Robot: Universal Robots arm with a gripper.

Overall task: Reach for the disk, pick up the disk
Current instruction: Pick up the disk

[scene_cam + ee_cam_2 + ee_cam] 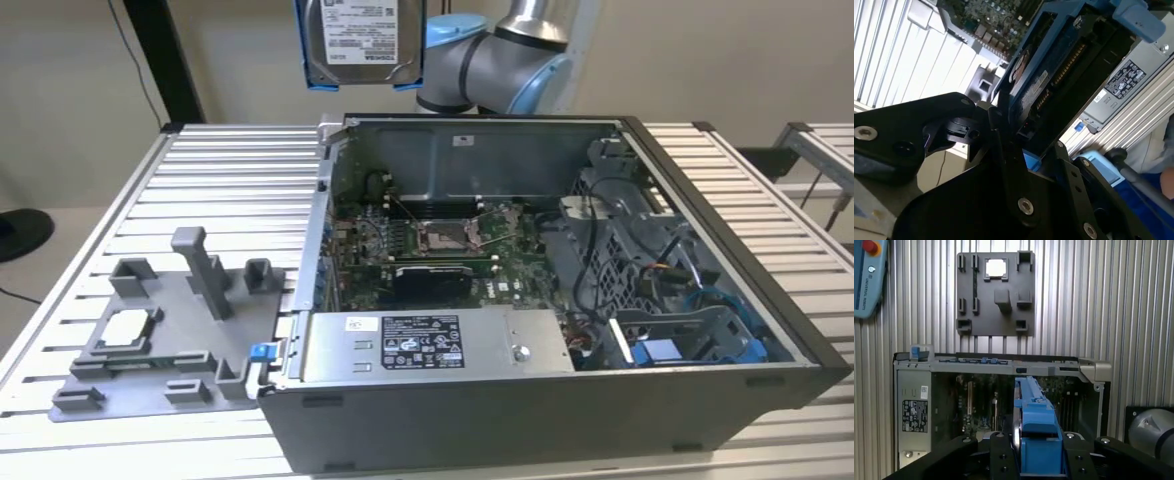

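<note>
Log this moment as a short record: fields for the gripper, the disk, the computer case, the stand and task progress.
gripper: gripper shut on the disk's edges, raised above the case
disk: disk lifted clear, hanging upright, label facing the exterior camera, blue rails at its sides
computer case: computer case open on the ribbed table, motherboard exposed
stand: grey stand beside the case at the exterior view's left, a small white-faced square chip resting on it
progress: disk picked up

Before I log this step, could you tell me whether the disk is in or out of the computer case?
Out. The disk hangs well above the open computer case in the exterior view, clamped in the gripper.
</note>
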